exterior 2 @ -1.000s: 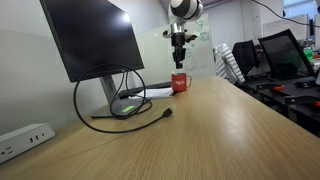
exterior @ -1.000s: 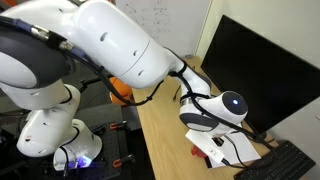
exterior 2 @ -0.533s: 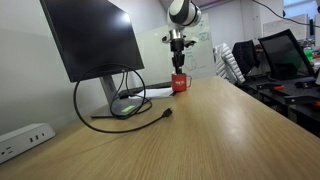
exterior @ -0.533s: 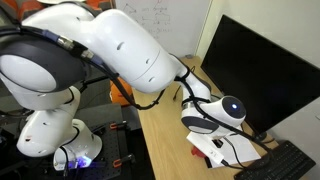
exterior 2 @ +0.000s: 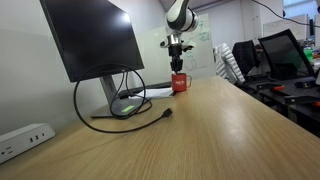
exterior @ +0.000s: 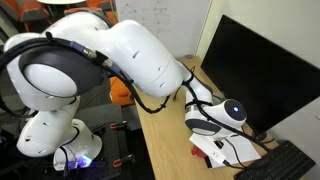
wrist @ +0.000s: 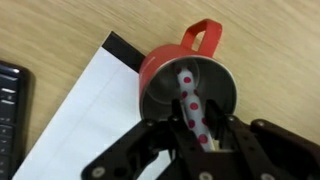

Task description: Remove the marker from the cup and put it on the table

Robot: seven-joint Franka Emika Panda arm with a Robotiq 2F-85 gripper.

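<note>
In the wrist view the cup (wrist: pixel 158 66) is red outside and silvery inside, with its handle pointing away from me. It stands on the table (wrist: pixel 275 60) at the edge of a white sheet. The marker (wrist: pixel 189 98), white with red dots, leans inside the cup. My gripper (wrist: pixel 200 132) is directly above the cup with both fingers closing around the marker's upper end. In an exterior view the gripper (exterior 2: pixel 177 62) hangs just above the cup (exterior 2: pixel 180 83) at the far end of the table (exterior 2: pixel 220 130).
A white paper sheet (wrist: pixel 80 115) and a black keyboard (wrist: pixel 8 100) lie beside the cup. A monitor (exterior 2: pixel 95 40) with a looped black cable (exterior 2: pixel 120 112) stands along the table. An orange object (exterior: pixel 122 92) sits behind the arm.
The wrist sits slightly lower over the cup. The cup has not moved.
</note>
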